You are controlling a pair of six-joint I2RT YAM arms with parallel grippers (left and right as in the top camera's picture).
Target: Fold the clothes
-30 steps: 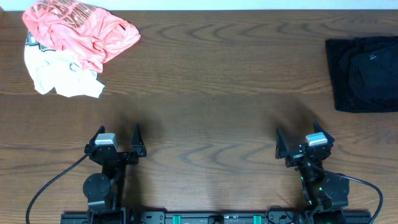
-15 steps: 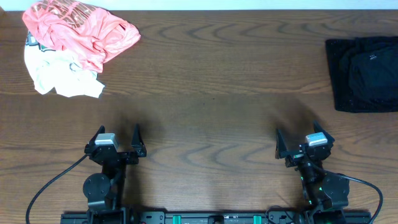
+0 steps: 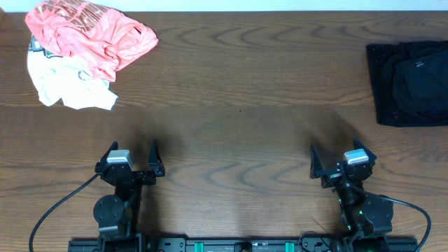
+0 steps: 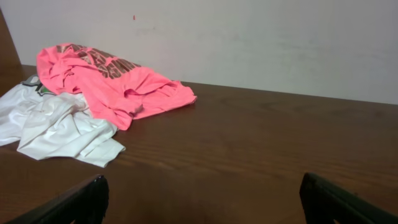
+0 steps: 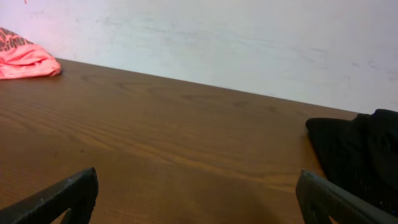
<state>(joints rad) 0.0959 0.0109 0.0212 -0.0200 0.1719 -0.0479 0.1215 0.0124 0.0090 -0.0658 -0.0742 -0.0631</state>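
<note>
- Jaws spread wide on the left gripper, held well up at the table's near edge, nothing between them
- Across the way, the right gripper sits just the same, wide apart and empty
- Over at the far right edge lie the black clothes, folded, well apart from both
- Far left corner: the coral-pink shirt heaped over a crumpled white garment

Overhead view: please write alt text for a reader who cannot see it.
Over a wooden table, the left gripper and right gripper are open and empty. A coral-pink shirt partly covers a white garment far left; folded black clothes lie far right.
</note>
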